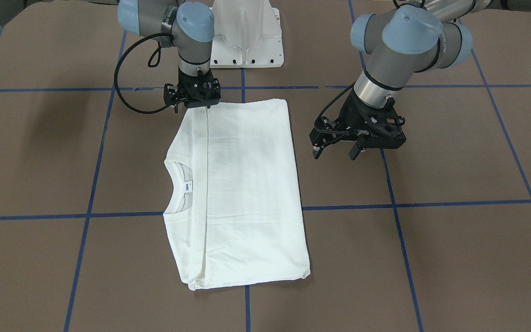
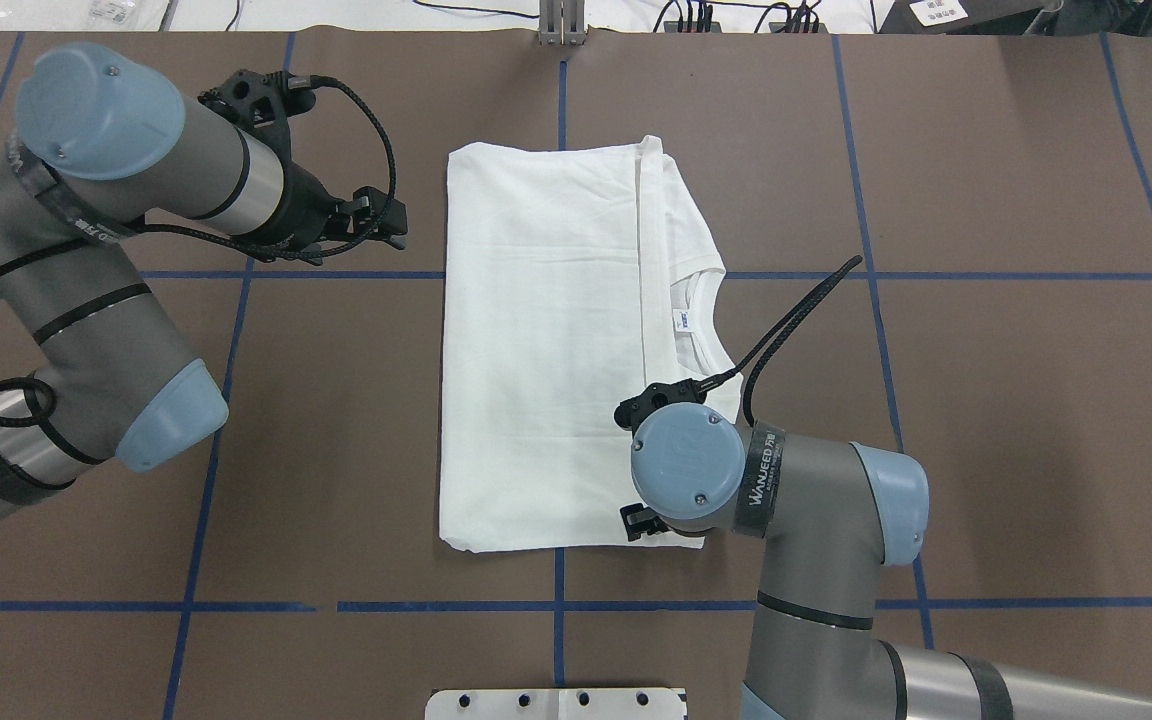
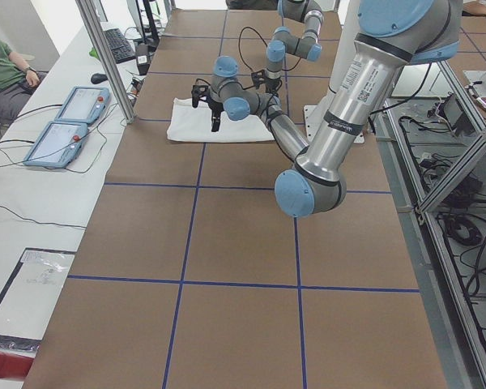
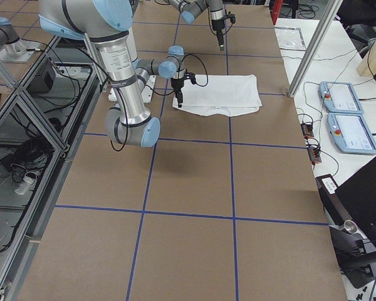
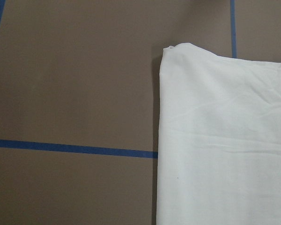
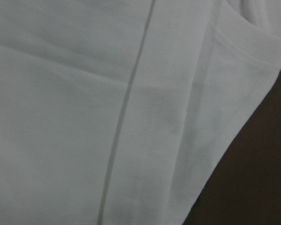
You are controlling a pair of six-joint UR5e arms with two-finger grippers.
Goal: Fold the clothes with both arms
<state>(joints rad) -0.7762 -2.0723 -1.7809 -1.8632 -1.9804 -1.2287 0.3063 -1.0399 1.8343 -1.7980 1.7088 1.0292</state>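
The folded white T-shirt (image 1: 247,193) lies flat on the tabletop (image 1: 454,240), collar toward the robot's right. The right hand (image 1: 197,104) points straight down at its base-side corner, and it is open, not gripping. The left hand (image 1: 334,153) hovers tilted beside the opposite edge, fingers spread wide.

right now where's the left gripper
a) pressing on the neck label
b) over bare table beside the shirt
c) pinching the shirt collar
b: the left gripper hangs open over the bare table, apart from the shirt, on the side away from the collar.
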